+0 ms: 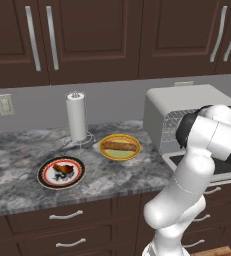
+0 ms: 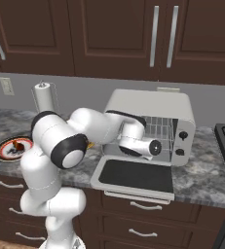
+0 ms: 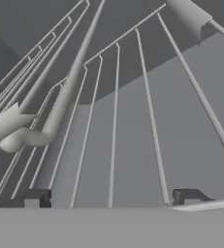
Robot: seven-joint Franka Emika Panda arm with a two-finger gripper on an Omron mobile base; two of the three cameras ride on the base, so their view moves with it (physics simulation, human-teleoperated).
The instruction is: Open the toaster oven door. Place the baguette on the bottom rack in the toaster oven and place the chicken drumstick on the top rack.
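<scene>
Sitting on the tabletop [image 1: 17,165], the toaster oven [image 2: 150,104] has its toaster oven door [image 2: 136,176] folded down flat in front. Left of the oven lies the baguette [image 1: 120,146] on a yellow plate [image 1: 107,153], farther left the chicken drumstick [image 1: 63,169]. Inside the oven, the gripper [image 3: 111,197] spreads wide and empty over silver rack wires [image 3: 116,126].
</scene>
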